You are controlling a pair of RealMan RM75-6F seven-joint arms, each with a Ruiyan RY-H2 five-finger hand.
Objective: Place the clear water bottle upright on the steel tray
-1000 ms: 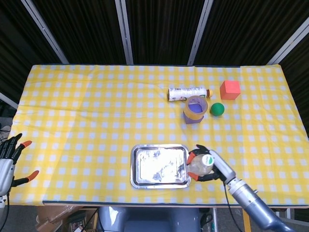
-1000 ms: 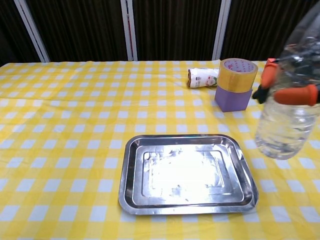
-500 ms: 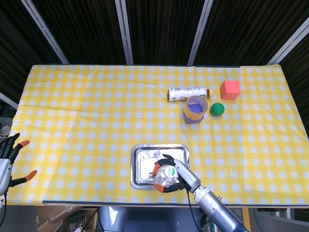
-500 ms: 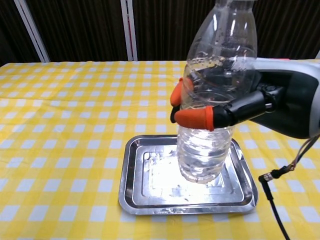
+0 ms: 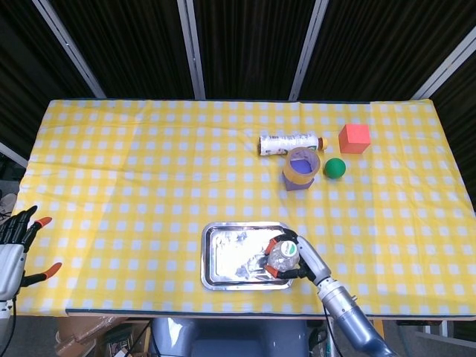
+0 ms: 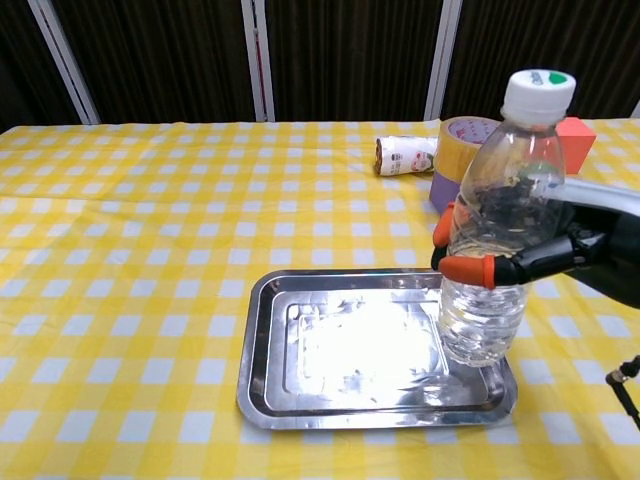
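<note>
The clear water bottle (image 6: 498, 255) with a white cap is held upright at the right end of the steel tray (image 6: 345, 345). My right hand (image 6: 545, 255) grips its middle from the right, orange fingertips wrapped round the front. In the head view the bottle (image 5: 283, 253) shows cap-up over the tray's (image 5: 230, 256) right side, with the right hand (image 5: 297, 260) around it. Whether its base touches the tray floor I cannot tell. My left hand (image 5: 16, 249) hangs open off the table's left front corner, holding nothing.
At the back right lie a labelled bottle on its side (image 5: 290, 142), a tape roll on a purple block (image 5: 301, 168), a green ball (image 5: 335, 168) and a red cube (image 5: 355, 138). The yellow checked cloth (image 5: 134, 171) covers the table.
My right hand carried the bottle from beyond the tray's right edge over the tray, then lowered it towards the tray's right end. The left hand stayed put.
</note>
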